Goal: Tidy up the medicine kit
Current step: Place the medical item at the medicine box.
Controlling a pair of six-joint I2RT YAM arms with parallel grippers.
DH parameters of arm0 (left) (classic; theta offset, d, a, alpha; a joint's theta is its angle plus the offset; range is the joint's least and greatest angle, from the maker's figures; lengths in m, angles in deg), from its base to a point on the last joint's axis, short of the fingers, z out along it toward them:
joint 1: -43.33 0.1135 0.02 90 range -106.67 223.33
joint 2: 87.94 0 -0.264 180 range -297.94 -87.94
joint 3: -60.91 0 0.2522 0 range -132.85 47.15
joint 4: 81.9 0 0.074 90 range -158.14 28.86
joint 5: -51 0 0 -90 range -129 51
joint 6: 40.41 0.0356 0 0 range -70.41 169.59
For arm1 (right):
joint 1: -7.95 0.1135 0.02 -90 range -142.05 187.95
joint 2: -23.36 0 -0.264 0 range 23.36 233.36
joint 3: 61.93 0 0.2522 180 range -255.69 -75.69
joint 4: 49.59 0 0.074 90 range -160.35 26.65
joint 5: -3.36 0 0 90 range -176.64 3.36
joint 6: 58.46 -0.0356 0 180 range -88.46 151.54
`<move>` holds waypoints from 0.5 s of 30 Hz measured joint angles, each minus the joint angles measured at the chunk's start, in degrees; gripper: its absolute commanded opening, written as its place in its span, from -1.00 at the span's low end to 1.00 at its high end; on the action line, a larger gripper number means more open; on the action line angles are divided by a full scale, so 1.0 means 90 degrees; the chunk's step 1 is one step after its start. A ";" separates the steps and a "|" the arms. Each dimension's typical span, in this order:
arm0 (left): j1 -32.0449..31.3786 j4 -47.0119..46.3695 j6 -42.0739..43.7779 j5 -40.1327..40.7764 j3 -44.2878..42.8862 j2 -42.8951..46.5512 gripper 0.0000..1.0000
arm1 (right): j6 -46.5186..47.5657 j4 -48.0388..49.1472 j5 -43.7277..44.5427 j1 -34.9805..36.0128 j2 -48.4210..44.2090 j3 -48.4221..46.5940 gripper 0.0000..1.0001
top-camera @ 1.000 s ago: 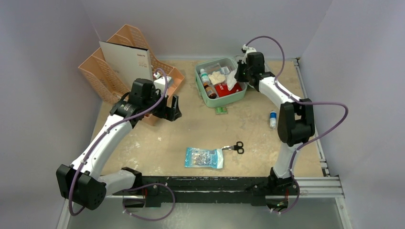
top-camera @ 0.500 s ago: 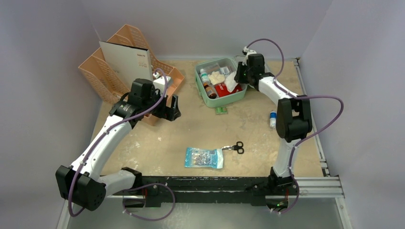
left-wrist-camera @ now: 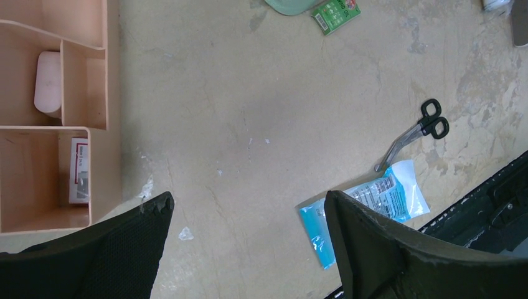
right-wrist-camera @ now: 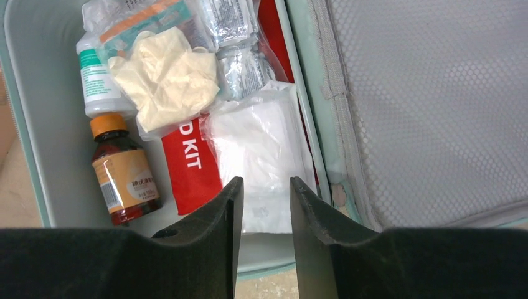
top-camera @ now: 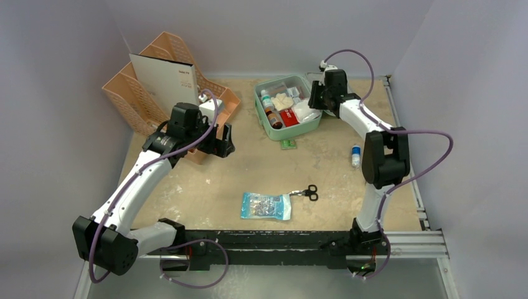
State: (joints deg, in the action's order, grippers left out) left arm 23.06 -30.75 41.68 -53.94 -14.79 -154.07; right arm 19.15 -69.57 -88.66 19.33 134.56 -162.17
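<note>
Hovering over the medicine kit point(top-camera: 297, 130) by the tabletop's far edge, the right gripper point(right-wrist-camera: 266, 184) has its fingers slightly parted, empty — lifting carelessly could snag the white packet point(right-wrist-camera: 261, 144) (loosely bagged); left gripper point(left-wrist-camera: 249, 198) fingers spread wide.

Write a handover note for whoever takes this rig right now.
Left gripper: open, empty, over bare table beside the organizer.
Right gripper: open, holding nothing, above the white packet lying in the case.
Done: gloves, brown bottle, white bottle, red pouch and white packet are in the case.
Left: blue packet, scissors, small bottle and green packet lie on the table; lid is open.
</note>
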 measured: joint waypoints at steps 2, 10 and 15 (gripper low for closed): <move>0.0000 0.0000 0.0000 0.0024 0.0000 0.0002 0.79 | 0.0000 -0.0131 0.0002 -0.0005 -0.0085 -0.0007 -0.31; 0.0000 0.0000 -0.0002 0.0046 0.0002 0.0032 0.79 | 0.0068 -0.0478 0.0165 -0.0010 -0.0206 -0.0226 -0.41; 0.0000 0.0000 -0.0002 0.0046 0.0002 0.0044 0.79 | 0.0129 -0.0544 0.0114 -0.0010 -0.0138 -0.0408 -0.42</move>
State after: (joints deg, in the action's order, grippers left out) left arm 23.06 -30.75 41.66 -53.52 -14.76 -153.68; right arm 20.31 -74.46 -87.64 19.24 133.31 -165.84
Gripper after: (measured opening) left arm 0.893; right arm 0.294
